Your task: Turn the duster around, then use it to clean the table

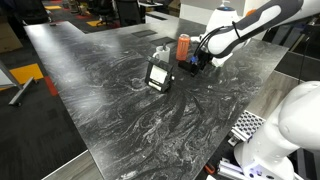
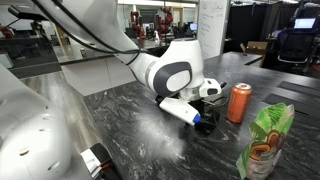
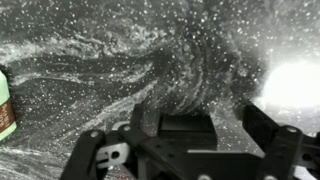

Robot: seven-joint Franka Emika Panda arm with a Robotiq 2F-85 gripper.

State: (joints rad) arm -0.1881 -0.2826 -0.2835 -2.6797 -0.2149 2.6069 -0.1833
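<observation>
The table [image 1: 120,90] is a glossy black-and-grey marble top that fills the wrist view [image 3: 120,50]. My gripper [image 1: 193,63] hangs low over the table's far side, next to an orange can; it also shows in an exterior view [image 2: 207,120]. In the wrist view the gripper [image 3: 203,118] has its fingers spread wide. A black block, seemingly the duster [image 3: 187,128], lies between them. It is roughly centred, with a gap of table on each side. The fingers are not closed on it.
An orange can [image 1: 183,47] [image 2: 240,102] stands right beside the gripper. A snack bag [image 1: 160,74] stands in front of it, seen green in an exterior view [image 2: 265,140] and at the wrist view's left edge [image 3: 5,105].
</observation>
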